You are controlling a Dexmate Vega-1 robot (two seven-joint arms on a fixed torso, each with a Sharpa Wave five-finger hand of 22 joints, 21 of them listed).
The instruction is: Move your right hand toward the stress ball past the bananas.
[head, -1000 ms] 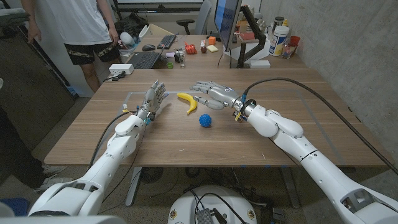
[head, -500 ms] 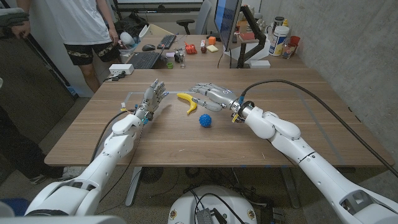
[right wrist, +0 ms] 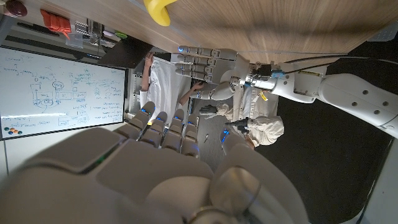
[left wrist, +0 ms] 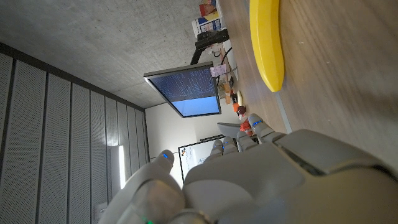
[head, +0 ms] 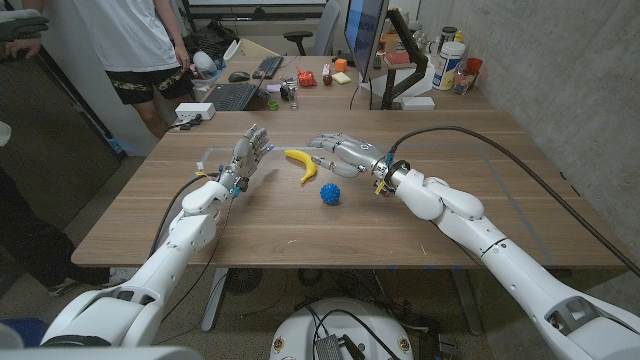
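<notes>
Head view: right hand (head: 340, 152) above the wooden table (head: 420, 225), fingers spread, holding nothing, just beside banana (head: 301, 164); blue stress ball (head: 331, 193) nearby on the tabletop. Left hand (head: 247, 157) upright, fingers apart, empty.
Left wrist view: banana (left wrist: 267, 43) lying on the table.
Right wrist view: fingers (right wrist: 163, 129) extended, nothing gripped.

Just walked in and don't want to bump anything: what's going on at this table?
The robot's right hand is open over the wooden table, fingers spread, beside the banana. The blue stress ball lies on the table nearer the robot than that hand, and nothing touches it. The left hand is open too, fingers pointing away from the robot, holding nothing. A person stands to the left of the table.
</notes>
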